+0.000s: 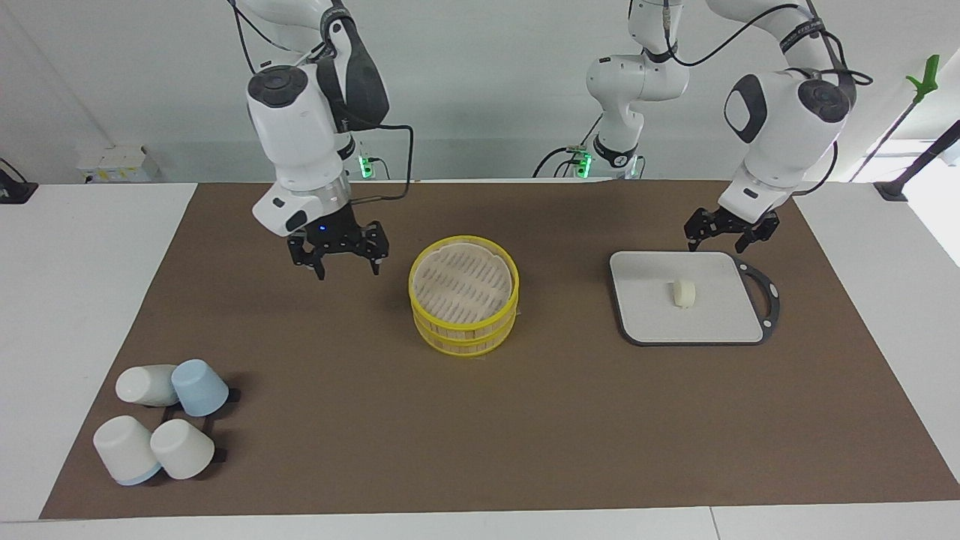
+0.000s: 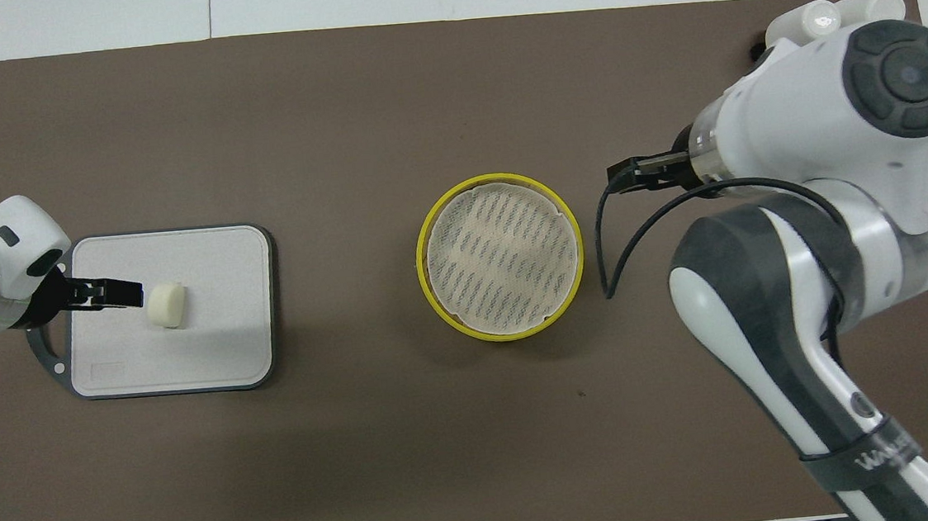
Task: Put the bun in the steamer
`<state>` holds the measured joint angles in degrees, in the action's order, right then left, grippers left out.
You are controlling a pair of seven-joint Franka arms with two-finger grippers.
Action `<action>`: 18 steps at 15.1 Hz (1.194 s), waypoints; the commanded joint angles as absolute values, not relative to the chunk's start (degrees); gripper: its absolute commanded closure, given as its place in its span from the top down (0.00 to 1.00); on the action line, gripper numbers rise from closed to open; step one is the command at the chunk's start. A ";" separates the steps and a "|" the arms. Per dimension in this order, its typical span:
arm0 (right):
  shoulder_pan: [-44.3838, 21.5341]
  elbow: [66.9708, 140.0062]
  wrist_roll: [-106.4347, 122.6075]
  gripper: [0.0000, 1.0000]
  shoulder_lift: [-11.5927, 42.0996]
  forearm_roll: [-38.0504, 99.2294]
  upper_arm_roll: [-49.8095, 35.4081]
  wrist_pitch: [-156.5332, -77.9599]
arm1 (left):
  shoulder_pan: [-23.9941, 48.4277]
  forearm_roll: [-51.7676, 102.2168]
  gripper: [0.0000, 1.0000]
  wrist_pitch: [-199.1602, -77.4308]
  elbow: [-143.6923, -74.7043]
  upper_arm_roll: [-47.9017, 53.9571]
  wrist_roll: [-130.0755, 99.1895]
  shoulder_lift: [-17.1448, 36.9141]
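Note:
The bun is a small cream-white stub lying on the grey board; it also shows in the overhead view. The yellow-rimmed steamer stands mid-table, two tiers stacked, its pale slatted top showing. My left gripper is open and empty, raised over the board's handle end, beside the bun in the overhead view. My right gripper is open and empty, in the air beside the steamer toward the right arm's end.
The board has a black rim and handle and lies toward the left arm's end. Several white and blue cups lie in a cluster farther from the robots at the right arm's end, partly hidden by the right arm in the overhead view.

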<state>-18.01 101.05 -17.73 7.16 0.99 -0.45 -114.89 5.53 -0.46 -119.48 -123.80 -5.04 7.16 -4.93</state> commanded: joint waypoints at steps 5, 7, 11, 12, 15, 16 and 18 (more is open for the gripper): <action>-30.74 79.40 -38.21 1.00 23.97 0.62 0.00 -107.33 | 4.66 -0.18 1.00 -133.84 -131.22 -5.01 12.66 1.31; -34.09 72.62 -42.87 1.00 29.68 0.35 0.26 -105.47 | 5.01 -0.18 1.00 -137.18 -133.14 -4.92 12.74 1.84; -37.44 73.47 -44.65 1.00 31.03 -0.53 0.00 -109.15 | 5.27 -0.18 1.00 -141.06 -134.47 -4.83 12.92 3.43; -37.53 74.61 -44.56 1.00 30.94 -0.35 0.00 -110.12 | 5.27 -0.09 1.00 -141.15 -134.47 -4.83 13.18 3.51; -38.32 77.33 -44.47 1.00 31.03 -0.62 -0.09 -112.31 | 5.36 -0.09 0.84 -142.11 -134.47 -4.83 13.18 4.39; -38.58 78.39 -44.47 0.99 30.94 -0.62 -0.09 -113.19 | 5.36 -0.09 0.76 -142.29 -134.47 -4.83 13.27 4.66; -38.93 79.89 -44.47 0.99 30.94 -0.62 -0.09 -114.17 | 5.36 -0.09 0.55 -142.21 -134.39 -4.83 13.18 4.75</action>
<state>-38.33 77.27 -43.93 31.48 0.30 -0.14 -111.95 4.96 -0.46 -140.36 -133.72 -4.53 12.33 4.40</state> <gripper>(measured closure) 0.004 0.238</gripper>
